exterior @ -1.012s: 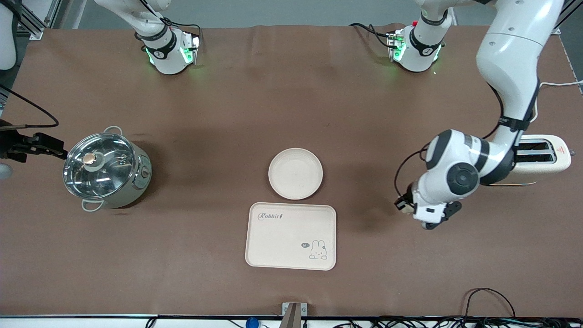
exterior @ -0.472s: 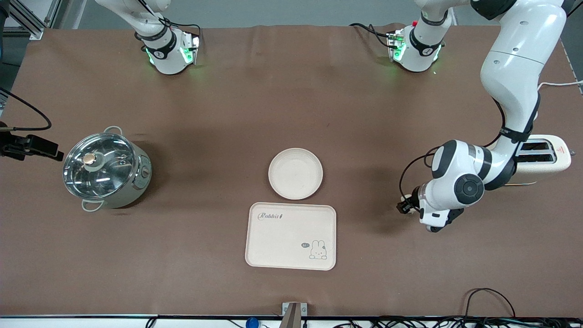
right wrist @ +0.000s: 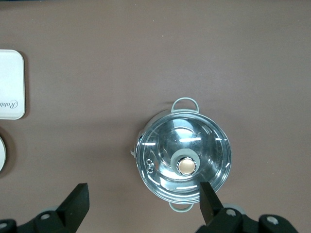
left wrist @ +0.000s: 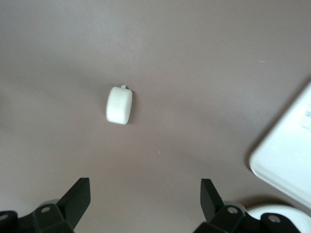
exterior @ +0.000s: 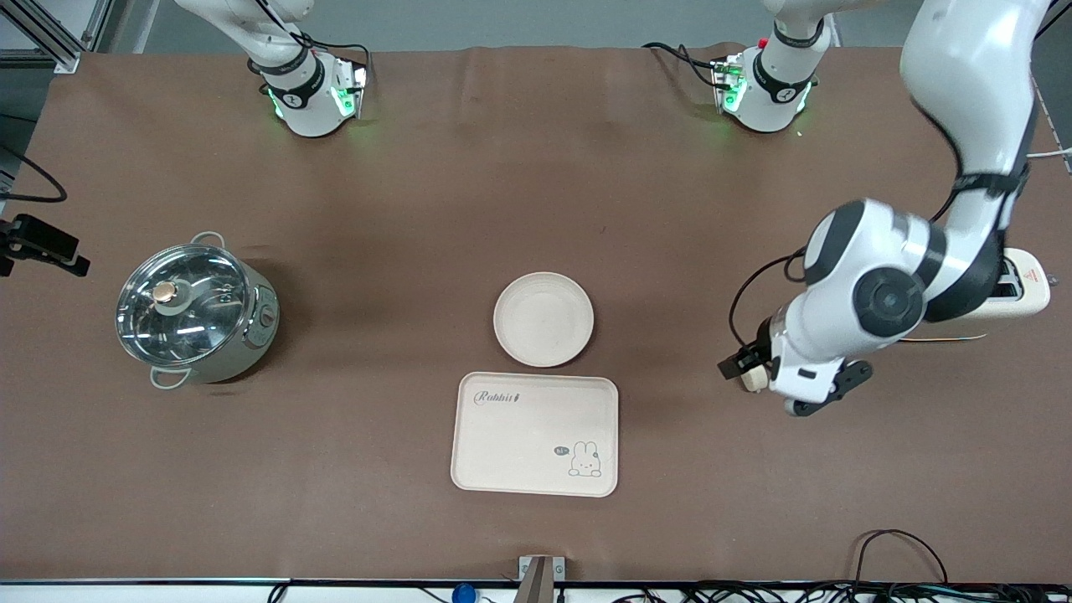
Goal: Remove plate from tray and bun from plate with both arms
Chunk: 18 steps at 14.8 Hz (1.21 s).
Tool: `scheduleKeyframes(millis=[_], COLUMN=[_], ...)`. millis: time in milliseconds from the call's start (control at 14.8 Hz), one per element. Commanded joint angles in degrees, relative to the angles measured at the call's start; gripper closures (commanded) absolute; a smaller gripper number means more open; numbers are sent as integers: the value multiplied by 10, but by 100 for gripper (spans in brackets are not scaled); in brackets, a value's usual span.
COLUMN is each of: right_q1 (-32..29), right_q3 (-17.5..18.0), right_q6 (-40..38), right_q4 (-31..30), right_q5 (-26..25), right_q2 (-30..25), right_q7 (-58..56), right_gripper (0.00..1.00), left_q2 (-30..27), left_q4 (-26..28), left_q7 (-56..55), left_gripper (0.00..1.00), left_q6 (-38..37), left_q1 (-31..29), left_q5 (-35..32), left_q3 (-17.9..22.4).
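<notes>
Nearest the front camera we see the tray (exterior: 534,434) bare on the counter (exterior: 377,469), the plate (exterior: 543,319) just beside its farther edge, also bare. Toward the left arm's end, the bun (left wrist: 119,105) lies on the counter; the left wrist view shows it whole, while the front view shows a good part of it. The left pincer (left wrist: 146,200) hovers above it, spread wide, gripping nothing. The right pincer (right wrist: 143,204), likewise spread, hangs over the lidded pot (exterior: 194,312). A toaster (exterior: 1017,293) sits partly hidden by the left arm.
</notes>
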State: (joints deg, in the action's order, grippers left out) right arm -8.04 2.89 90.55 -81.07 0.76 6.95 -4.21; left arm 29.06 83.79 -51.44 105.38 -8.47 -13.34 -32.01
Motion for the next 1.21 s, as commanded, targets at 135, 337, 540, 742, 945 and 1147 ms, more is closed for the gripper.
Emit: scheduleKeyframes(millis=[135,337,540,742,945,1147], right_q1=[-1,0,0,1,5,14], right_q3=[9,9,7,8,8,8], right_q6=[5,-13,-17,-17,-3,6], right_q4=[-38,-37,-36,-37,-36,-30], right_q5=[2,2,1,-1,-5,-4], right_q2=[-30,-32,-31,-30,-29,-29], right_q7=[-12,-12,-12,-8,-10,-10], right_gripper=[0,0,0,0,0,0], left_q2=[-137,-197,-248,-305,-344,-403], left_q4=[-1,-2,-1,23,37,106], left_q7=[108,211,316,398,457,477], left_gripper=[0,0,0,0,0,0], left_q6=[-49,-102,-148,-176,-237,-237], left_q1=[-18,-40,-72,-7,55,75], left_q5=[-4,-4,29,85,118,125], left_q3=[3,4,9,132,228,257])
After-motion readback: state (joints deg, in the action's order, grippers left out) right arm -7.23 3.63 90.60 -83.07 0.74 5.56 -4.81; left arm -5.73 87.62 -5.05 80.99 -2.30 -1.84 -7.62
